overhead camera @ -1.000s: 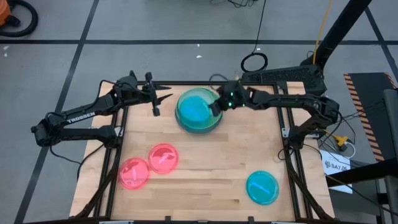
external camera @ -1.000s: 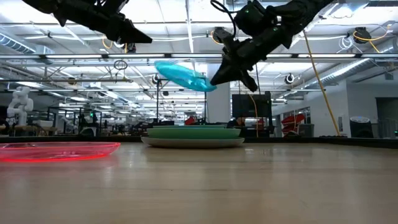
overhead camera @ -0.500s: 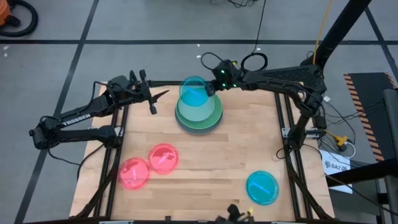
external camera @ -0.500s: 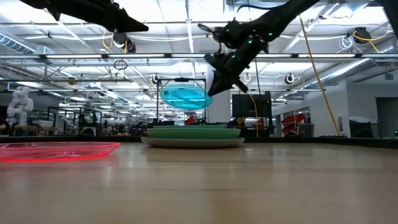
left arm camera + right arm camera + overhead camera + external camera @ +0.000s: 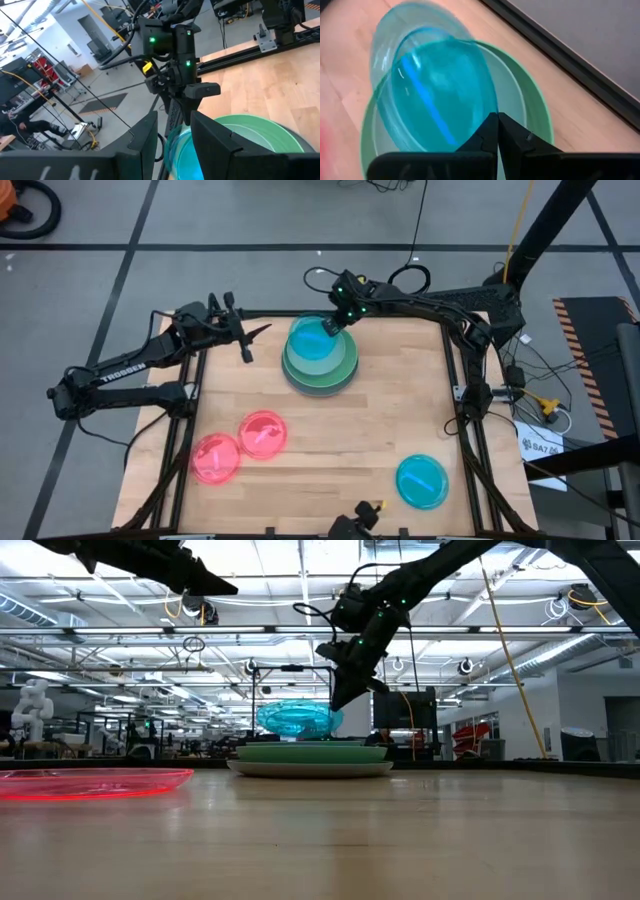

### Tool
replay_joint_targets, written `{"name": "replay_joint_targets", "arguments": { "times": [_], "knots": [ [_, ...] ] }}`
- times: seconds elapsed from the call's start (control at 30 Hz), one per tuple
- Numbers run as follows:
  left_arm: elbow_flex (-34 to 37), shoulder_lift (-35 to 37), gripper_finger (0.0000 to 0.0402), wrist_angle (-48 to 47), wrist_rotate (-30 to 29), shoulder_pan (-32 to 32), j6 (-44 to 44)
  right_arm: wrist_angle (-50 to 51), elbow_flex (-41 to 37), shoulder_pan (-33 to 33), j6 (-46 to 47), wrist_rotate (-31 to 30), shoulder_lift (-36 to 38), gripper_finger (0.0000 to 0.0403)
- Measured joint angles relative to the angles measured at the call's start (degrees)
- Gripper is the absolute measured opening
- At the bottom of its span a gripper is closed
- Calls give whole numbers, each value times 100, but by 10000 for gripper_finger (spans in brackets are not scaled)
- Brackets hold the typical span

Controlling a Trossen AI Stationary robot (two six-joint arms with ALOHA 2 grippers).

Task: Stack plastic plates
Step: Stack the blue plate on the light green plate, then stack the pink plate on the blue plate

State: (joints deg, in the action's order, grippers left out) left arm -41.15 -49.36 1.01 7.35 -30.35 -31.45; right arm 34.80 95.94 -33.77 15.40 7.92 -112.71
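A small translucent teal plate (image 5: 311,339) is being held by its far rim in the right gripper (image 5: 333,326), whose fingers are pinched shut on that edge. In the low view the plate (image 5: 298,718) is being carried clearly tilted, just above the stack of larger plates (image 5: 320,361) that is lying near the middle of the table's far edge; whether it is already touching the stack's top cannot be told. It is being held off-centre, toward the stack's far-left part, so the release is judged to turn on how squarely it is placed over the pile.

The left gripper (image 5: 247,336) is being kept partly open and empty near the far-left corner. A second teal plate (image 5: 421,481) is waiting by the near-right corner, and two pink plates (image 5: 240,446) are lying near the near-left.
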Motion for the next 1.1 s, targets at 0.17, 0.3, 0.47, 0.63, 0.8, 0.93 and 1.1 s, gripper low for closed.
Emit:
{"name": "replay_joint_targets", "arguments": {
  "times": [0.17,0.3,0.47,0.63,0.8,0.93,1.1],
  "knots": [
    [0,0,124,-1,-4,-2,7,145,0,19,27,-222,2,0],
    [0,0,124,1,-4,0,10,142,0,66,149,-214,2,10],
    [0,0,124,1,-4,-2,12,147,0,123,202,-216,2,38],
    [0,0,124,1,-4,-2,21,131,0,123,210,-216,2,74],
    [0,0,124,-3,-4,0,73,187,0,178,74,-193,4,95],
    [0,0,124,-161,-4,2,248,159,0,480,-287,-241,4,95],
    [0,0,124,-635,-4,45,848,75,-4,1056,-684,-762,81,87]
  ]
}}
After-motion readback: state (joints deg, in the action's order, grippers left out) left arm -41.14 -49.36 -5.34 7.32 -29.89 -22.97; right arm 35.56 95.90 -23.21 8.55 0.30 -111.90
